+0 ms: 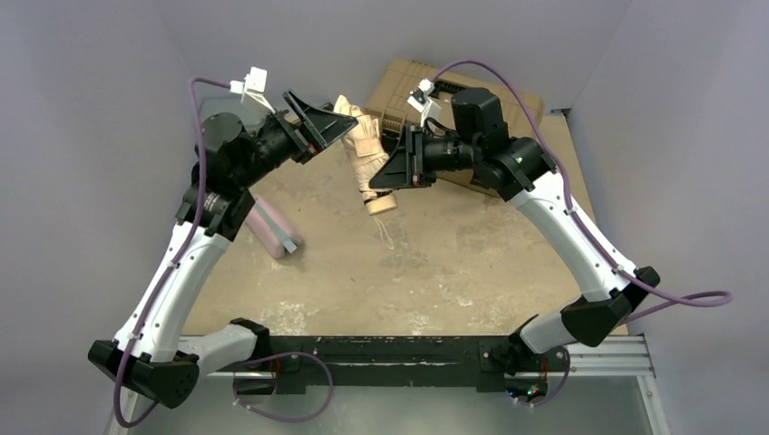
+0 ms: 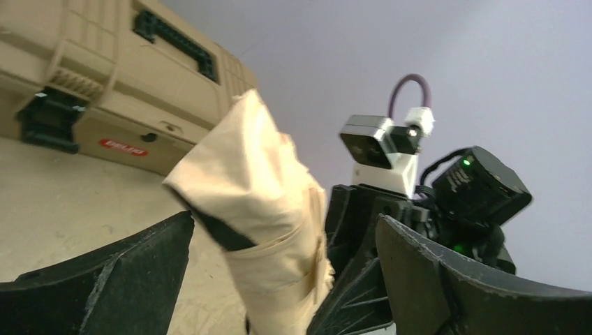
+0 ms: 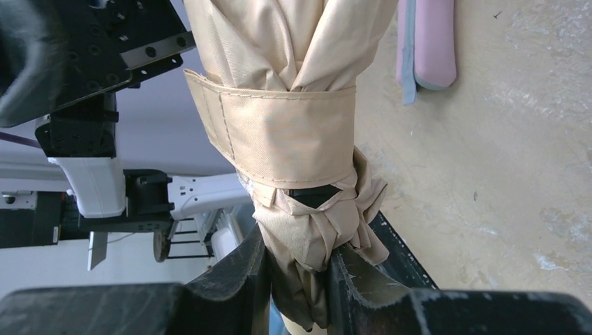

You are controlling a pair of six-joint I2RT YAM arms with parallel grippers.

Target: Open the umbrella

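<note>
Here, right fingers (image 3: 223, 286) clamp the folded umbrella (image 3: 279, 132).

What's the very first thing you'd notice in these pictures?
A folded beige fabric umbrella, strapped shut, is held up in the middle between the two arms. The right gripper pinches its handle end with jaws shut, while the left gripper spreads its jaws wide around the top. A tan hard plastic toolbox sits behind, a pink oblong pouch at left.
</note>
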